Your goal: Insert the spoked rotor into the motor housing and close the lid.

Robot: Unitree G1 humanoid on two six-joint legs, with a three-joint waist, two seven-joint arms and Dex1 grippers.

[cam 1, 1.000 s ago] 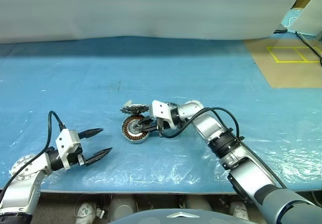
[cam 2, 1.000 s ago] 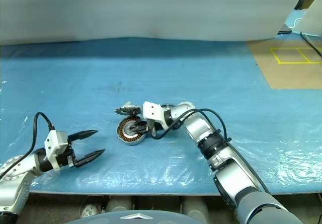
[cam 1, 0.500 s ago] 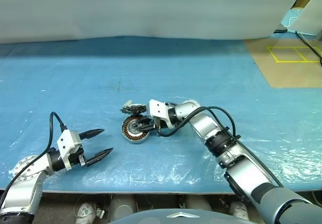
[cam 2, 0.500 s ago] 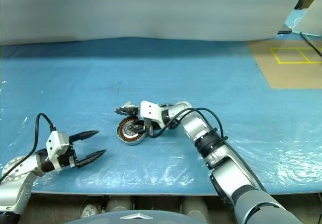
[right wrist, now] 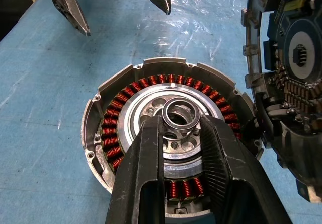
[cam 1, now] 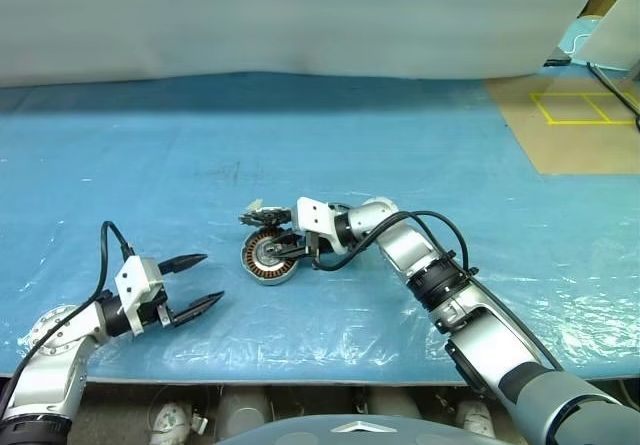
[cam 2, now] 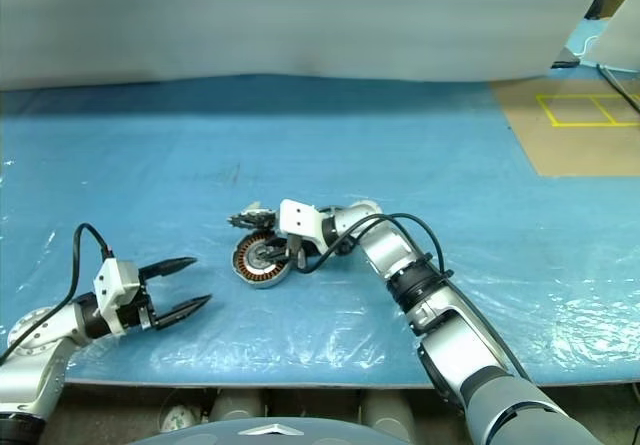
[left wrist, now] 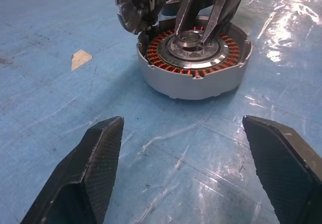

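Two black fingers of the right pincer point(right wrist: 183, 133) pinch narrowly on the raised silver hub ring at the centre of the motor housing point(right wrist: 168, 133), the round grey-shelled disc with its ring of copper-brown windings lying flat and open on the blue plastic-covered tabletop point(cam 1: 400, 145). What sits inside that ring looks like a silver spoked face, so my read is the spoked rotor point(left wrist: 191, 47) is already down in the shell, though I cannot tell whether it is fully seated. Just beside the housing, on the far side from the left arm, leans the lid point(right wrist: 289, 83), a silvery-grey round cover tilted up on edge against the housing rim, its toothed inner face turned toward the pincer. Out to the left, well apart, the left pincer point(cam 1: 193, 287) hovers wide and empty, pointing straight at the housing. For the closing, the right arm is plainly nearer; the lid must tip over flat, axis upright.
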